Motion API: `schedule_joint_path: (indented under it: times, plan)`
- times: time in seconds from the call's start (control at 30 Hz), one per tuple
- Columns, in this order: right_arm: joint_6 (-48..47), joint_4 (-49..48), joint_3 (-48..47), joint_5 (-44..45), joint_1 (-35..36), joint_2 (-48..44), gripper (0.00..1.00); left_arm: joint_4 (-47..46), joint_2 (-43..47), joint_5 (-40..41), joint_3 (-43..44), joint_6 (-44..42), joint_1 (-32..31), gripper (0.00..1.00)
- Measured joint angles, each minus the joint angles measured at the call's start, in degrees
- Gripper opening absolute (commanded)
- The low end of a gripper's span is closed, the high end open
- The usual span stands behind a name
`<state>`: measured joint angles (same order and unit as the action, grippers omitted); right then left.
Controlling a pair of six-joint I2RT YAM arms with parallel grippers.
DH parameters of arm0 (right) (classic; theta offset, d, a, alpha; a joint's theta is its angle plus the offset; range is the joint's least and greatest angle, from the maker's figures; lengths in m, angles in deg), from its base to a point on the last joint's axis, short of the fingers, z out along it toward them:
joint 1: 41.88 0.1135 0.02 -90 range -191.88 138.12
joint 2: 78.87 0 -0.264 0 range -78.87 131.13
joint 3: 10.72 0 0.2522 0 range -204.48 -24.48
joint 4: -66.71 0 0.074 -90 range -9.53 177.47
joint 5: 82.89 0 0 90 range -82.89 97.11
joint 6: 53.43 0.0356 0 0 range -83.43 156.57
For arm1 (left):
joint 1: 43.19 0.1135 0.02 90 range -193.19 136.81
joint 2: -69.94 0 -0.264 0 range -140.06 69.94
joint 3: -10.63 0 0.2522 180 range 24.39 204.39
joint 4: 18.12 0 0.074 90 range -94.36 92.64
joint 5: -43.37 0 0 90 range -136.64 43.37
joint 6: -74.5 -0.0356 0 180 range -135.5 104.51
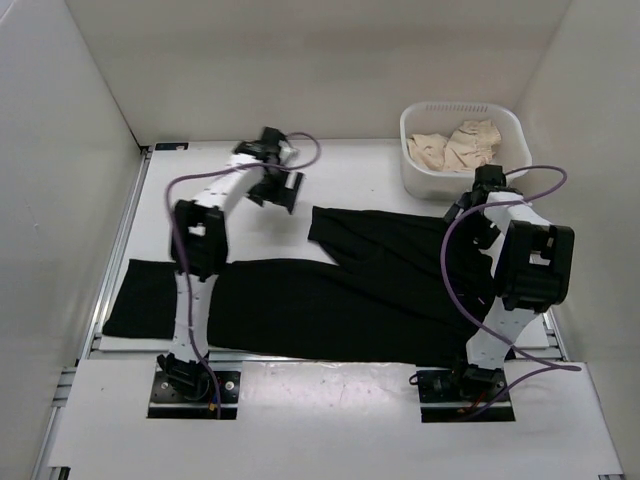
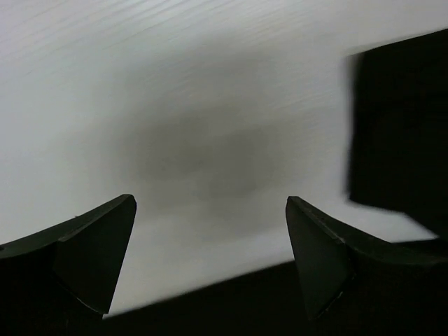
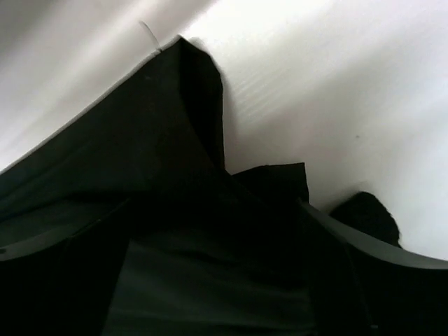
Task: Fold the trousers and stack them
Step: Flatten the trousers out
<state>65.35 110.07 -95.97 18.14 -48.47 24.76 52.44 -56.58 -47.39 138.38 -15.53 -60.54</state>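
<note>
Top view: 1 pair of black fabric trousers (image 1: 350, 290) lies spread flat across the middle of the white desk (image 1: 370, 180). 1 leg runs left, passing under the left arm. The other leg angles toward the far side and ends near the left gripper (image 1: 285, 190).

Left gripper: released, over bare desk just left of that far leg end. In the left wrist view the gripper (image 2: 210, 245) has its 2 fingers (image 2: 91, 252) set wide apart with nothing between them. A black edge of the trousers (image 2: 399, 126) shows at the right of that frame, clear of the fingers.

Right gripper (image 1: 468, 208): down at the right end of the trousers, near the basket. In the right wrist view the gripper (image 3: 217, 280) has its jaws spread. Black cloth (image 3: 140, 140) is bunched and rumpled between them, not pinched, and 1 corner of it peaks against the white desk.

Left edge of desk: the end of the long leg lies flat.

Far right corner: 1 white plastic basket (image 1: 425, 183) holds crumpled beige cloth (image 1: 455, 145).
</note>
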Motion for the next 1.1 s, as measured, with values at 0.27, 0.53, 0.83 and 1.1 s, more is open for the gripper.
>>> schedule_joint_path:
  times: [0.27, 0.53, 0.83, 1.1]
  plan:
    - [1.53, 0.2, -0.07, -0.87, 0.24, 3.13, 0.12, -2.51, -15.5, -5.64, 13.92, 0.04, -11.32, 1.0]
    - [0.79, 0.83, -0.31, -1.9, 0.35, 1.4, 0.0, -8.41, -16.02, -8.22, 11.3, 0.0, -13.53, 0.14]
    - [0.17, 0.55, 6.1, -5.25, 4.04, -15.74, 0.0, -9.9, 2.34, 0.57, -9.92, 0.5, -13.25, 0.21]
    - [7.23, 7.39, 21.86, -1.05, 10.01, -23.32, 0.16, -3.39, 29.94, 2.99, -37.97, 0.04, -28.06, 0.81]
